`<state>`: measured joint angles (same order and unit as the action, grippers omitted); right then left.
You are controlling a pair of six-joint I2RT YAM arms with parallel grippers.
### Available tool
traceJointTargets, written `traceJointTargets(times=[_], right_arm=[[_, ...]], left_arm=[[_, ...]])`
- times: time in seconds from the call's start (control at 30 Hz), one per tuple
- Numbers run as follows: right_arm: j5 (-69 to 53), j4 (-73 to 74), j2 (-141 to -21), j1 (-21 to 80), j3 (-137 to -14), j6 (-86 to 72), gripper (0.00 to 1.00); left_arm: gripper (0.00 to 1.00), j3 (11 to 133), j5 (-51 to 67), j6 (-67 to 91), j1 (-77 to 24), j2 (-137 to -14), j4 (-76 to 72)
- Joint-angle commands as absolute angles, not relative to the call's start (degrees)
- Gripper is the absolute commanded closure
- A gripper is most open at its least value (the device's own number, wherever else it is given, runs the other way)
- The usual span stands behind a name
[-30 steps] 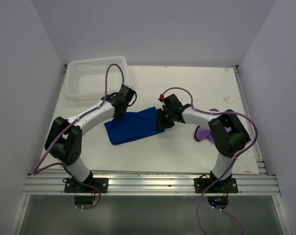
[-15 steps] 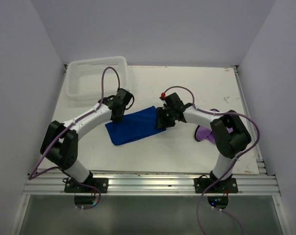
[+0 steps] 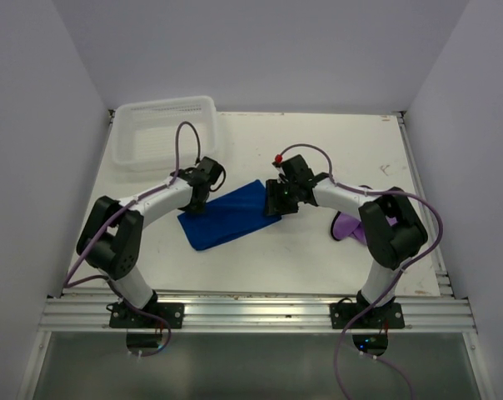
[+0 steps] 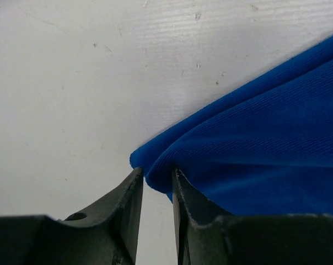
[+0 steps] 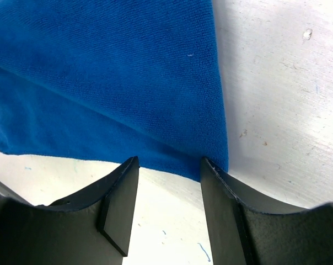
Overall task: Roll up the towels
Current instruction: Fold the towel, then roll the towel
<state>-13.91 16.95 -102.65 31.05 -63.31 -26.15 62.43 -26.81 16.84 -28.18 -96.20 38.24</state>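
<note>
Arms (image 3: 156, 198) bend inward, left end effector (image 4: 157, 174) opening at blue towel (image 4: 254, 143), right end effector (image 5: 169, 162) spread.

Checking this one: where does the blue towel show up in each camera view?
Top external: the blue towel lies mid-table, between the left gripper and the right gripper.
Left wrist: the towel fills the right side, one corner near the middle.
Right wrist: the towel fills the upper left.
Shared landmark: the white table, bare beside the towel in every view.
</note>
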Motion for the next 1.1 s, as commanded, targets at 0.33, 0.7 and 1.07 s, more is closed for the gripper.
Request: traceJointTargets(times=[0.33, 0.7, 1.07], right_arm=[[-18.3, 17.3, -98.6, 30.6, -65.4, -26.7, 0.48], [-18.5, 18.6, -96.9, 30.6, -66.7, -27.0, 0.48], [-16.3, 19.9, -97.6, 30.0, -68.2, -26.9, 0.52]], left_arm=[[0.48, 60.1, -27.2, 17.5, -26.9, -96.8, 35.3], [0.36, 62.1, -24.7, 18.5, -23.3, -91.0, 38.0], [0.38, 49.9, -3.5, 29.9, -23.3, -70.9, 26.3]])
